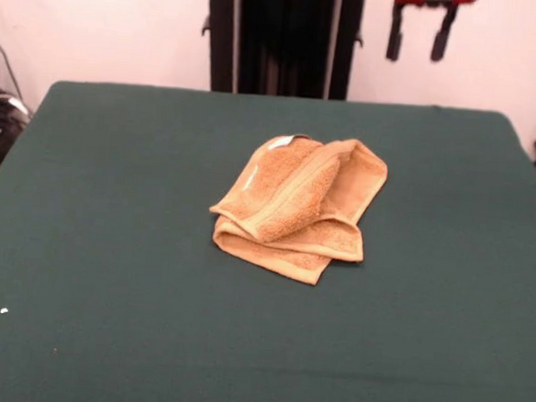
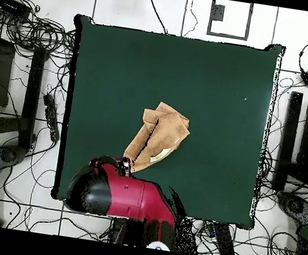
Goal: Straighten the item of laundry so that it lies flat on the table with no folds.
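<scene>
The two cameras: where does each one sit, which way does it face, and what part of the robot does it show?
Front view: sits across the table, facing the robot's black pedestal; only the gripper hangs at the top edge, fingers apart.
Overhead view: sits above, looking straight down; the red and black arm shows at the bottom edge.
Both share the folded towel near the middle of the green table.

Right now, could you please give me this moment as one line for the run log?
towel: crumpled, folded over itself mid-table | gripper: raised at far edge, open, empty | table: otherwise bare | task: not done
</scene>
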